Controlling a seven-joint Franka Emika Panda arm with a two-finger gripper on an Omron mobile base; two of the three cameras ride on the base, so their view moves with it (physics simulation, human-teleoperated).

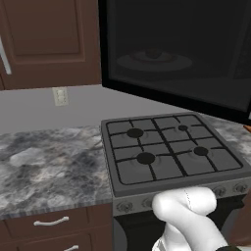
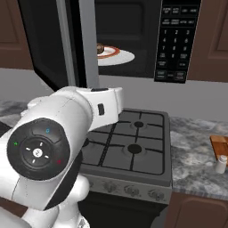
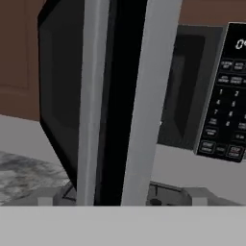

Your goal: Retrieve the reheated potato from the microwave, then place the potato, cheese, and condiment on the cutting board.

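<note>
The gripper itself is mostly hidden: in the right base view the white arm fills the lower left and its hand end reaches toward the edge of the open microwave door, while the hand view looks straight at that door's edge, very close, with the two finger tips in sight at the bottom left and bottom right, standing wide apart. From these pictures I cannot tell whether the fingers touch the door; nothing is seen held.

The microwave sits at the upper centre of the right base view, its door swung out to the left. Inside, on the white round turntable, lies the potato, a small dark lump on a plate at the turntable's centre. The keypad panel is at the cavity's right.

At the right edge of the same view, on the marbled grey counter, the cutting board shows partly, cut by the frame, and the condiment stands upright just in front of it, off the board.

Below the microwave is a grey four-burner stove. In the left base view the stove is at centre right, the dark glass door spans the upper right, and a wall outlet sits on the grey wall above the counter at left, with brown cabinets above.
</note>
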